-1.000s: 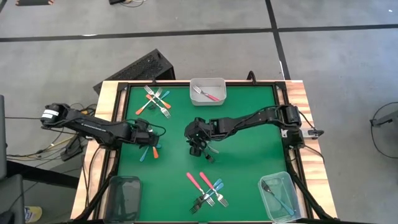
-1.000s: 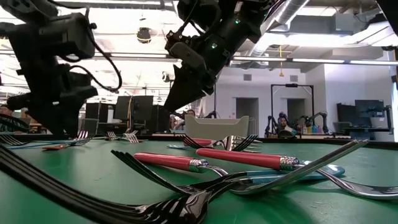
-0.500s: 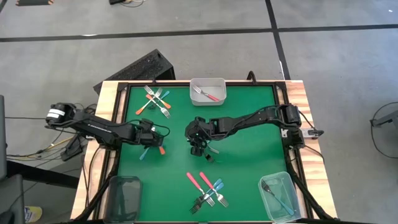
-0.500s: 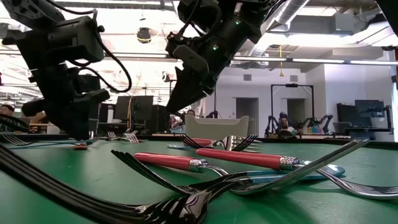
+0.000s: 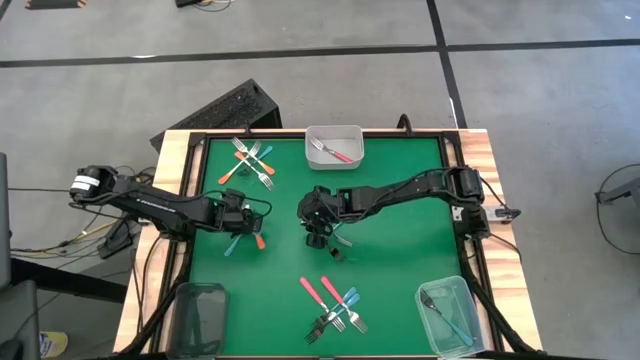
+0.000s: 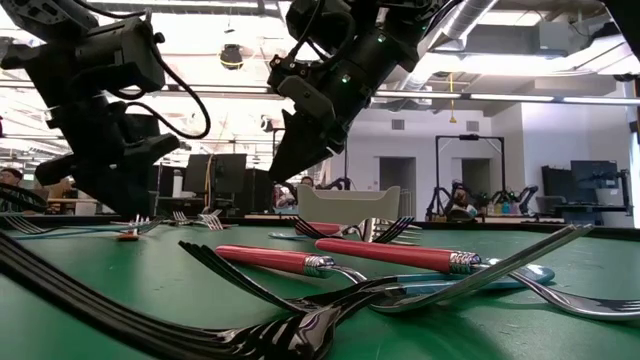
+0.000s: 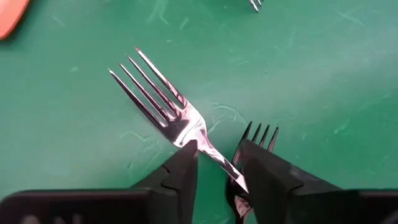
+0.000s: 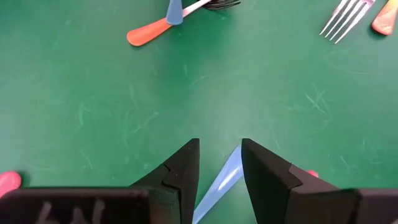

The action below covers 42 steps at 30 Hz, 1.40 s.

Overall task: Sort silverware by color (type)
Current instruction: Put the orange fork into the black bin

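The left gripper (image 7: pixel 217 149) is low over the green mat (image 7: pixel 323 74). Its two fingers (image 7: pixel 183 168) stand a little apart, one on each side of the thin neck of a silver fork (image 7: pixel 158 93). Some green shows between them, so they do not press it. The tines point away from the gripper, and the handle is hidden under the wrist. A second fork head (image 7: pixel 261 134) lies just beside one finger.

The right gripper (image 8: pixel 219 144) is raised above the mat near the table's middle. It stands open above a blue-handled fork (image 8: pixel 227 177) on the mat, and the handle tip comes forward between the fingers. Ahead of it an orange handle (image 8: pixel 146 32) lies on the mat.

In the high view, a heap of forks (image 5: pixel 253 160) lies beyond the left gripper. Another heap (image 5: pixel 335 305) lies on the near side of the right gripper. The white tub (image 5: pixel 333 132) beyond the right gripper has a pink fork (image 5: pixel 335 153) in it. The clear tub (image 5: pixel 455 290) at the near right corner holds a teal fork (image 5: pixel 448 320).
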{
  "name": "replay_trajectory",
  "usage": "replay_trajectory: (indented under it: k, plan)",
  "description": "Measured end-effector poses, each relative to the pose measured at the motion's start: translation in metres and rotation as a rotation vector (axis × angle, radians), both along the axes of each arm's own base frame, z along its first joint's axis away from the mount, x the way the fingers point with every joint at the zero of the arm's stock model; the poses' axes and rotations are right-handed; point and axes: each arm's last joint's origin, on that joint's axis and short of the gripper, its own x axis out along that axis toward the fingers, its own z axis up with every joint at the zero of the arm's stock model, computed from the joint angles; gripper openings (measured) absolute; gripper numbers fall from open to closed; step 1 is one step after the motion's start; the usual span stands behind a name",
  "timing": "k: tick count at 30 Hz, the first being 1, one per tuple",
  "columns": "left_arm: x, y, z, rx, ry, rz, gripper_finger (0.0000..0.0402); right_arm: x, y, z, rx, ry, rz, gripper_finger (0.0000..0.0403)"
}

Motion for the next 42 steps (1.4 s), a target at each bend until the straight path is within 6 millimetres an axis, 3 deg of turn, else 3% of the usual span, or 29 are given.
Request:
replay_trajectory:
  k: [7, 15, 24, 29, 42]
  plan:
    - [0.000, 0.003, 0.000, -0.001, 0.001, 0.016, 0.0168, 0.000, 0.000, 0.000, -0.009, 0.001, 0.011, 0.0143]
    - [0.000, 0.009, 0.000, -0.001, 0.000, 0.052, 0.0159, 0.000, -0.009, 0.000, -0.017, -0.004, -0.036, 0.0143]
    - [-0.001, 0.033, -0.001, -0.027, 0.036, 0.106, 0.0156, 0.001, -0.024, 0.001, 0.000, -0.024, -0.090, 0.0143]
    - [-0.001, 0.030, -0.003, -0.087, -0.009, 0.176, 0.0160, 0.000, -0.023, 0.000, -0.002, -0.010, -0.090, 0.0143]
    - [0.006, 0.013, -0.002, -0.171, -0.081, 0.118, 0.0169, -0.009, -0.034, -0.019, 0.000, 0.008, -0.114, 0.0143]
